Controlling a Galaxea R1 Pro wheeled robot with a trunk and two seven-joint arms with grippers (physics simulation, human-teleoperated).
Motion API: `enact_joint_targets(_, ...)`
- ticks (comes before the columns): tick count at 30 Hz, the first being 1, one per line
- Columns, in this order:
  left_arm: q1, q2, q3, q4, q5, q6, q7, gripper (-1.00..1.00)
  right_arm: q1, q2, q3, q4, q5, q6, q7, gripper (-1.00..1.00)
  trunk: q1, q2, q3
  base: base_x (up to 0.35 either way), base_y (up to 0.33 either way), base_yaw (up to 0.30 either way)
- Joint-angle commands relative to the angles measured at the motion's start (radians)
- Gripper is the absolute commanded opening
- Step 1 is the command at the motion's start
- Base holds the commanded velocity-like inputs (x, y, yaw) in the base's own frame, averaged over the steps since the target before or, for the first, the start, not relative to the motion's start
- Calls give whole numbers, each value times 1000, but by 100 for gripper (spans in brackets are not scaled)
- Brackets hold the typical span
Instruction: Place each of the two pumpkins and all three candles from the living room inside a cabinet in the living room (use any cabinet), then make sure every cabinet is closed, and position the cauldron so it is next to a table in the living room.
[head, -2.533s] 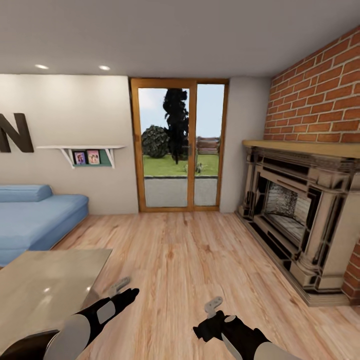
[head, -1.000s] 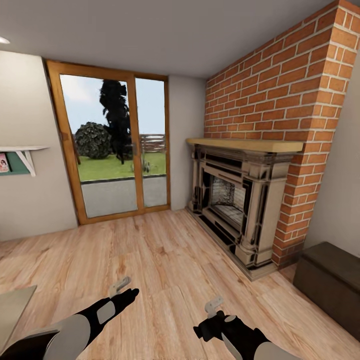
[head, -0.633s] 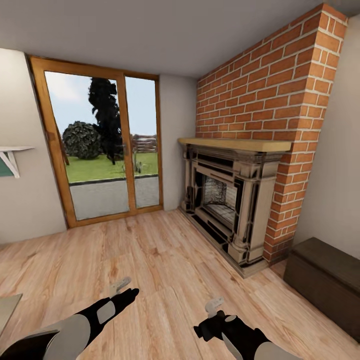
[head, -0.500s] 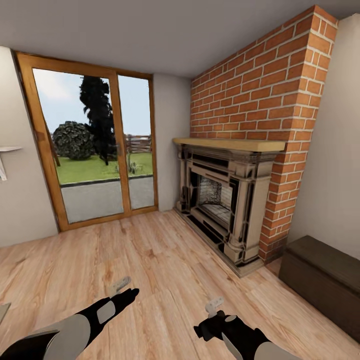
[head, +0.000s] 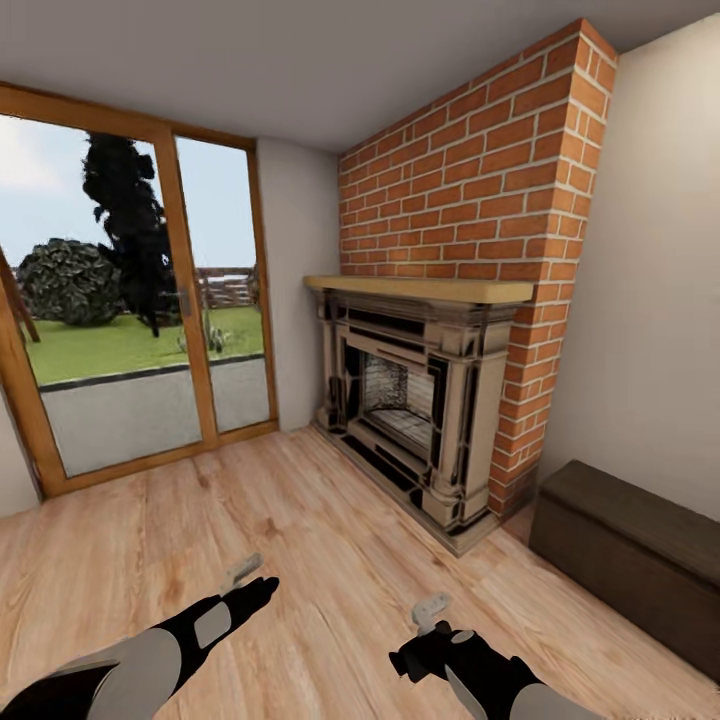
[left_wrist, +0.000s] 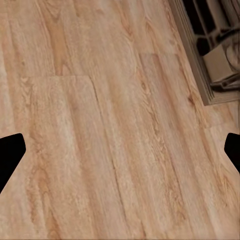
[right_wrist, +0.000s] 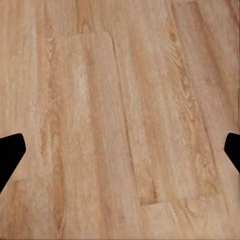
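The head view takes in a pale plank wooden floor (head: 330, 540), a tall red brick chimney wall (head: 470, 170) with a beige stone fireplace (head: 410, 400) under a light wooden mantel, and a wood-framed glass sliding door (head: 130, 310) giving onto grass and dark trees. The long, low, dark brown wooden cabinet (head: 630, 550) stands against the plain wall just right of the brick, its front plain. The left wrist view adds a corner of the fireplace base (left_wrist: 215, 55) above bare boards. The left end effector (left_wrist: 120, 152) and the right end effector (right_wrist: 120, 152) each show dark fingertips spread wide at the frame edges, holding nothing.
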Motion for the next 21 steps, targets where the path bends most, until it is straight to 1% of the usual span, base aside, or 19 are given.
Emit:
enact_joint_targets(1, -1, 1, 8, 2, 4, 3, -5, 100, -1, 0, 6, -1, -8, 5, 1, 100, 1, -1, -1, 287, 211, -297)
enact_joint_targets(21, -1, -2, 8, 2, 3, 3, -5, 100, -1, -4, 6, -1, -9, 4, 2, 100, 1, -1, -1, 301, 150, -297)
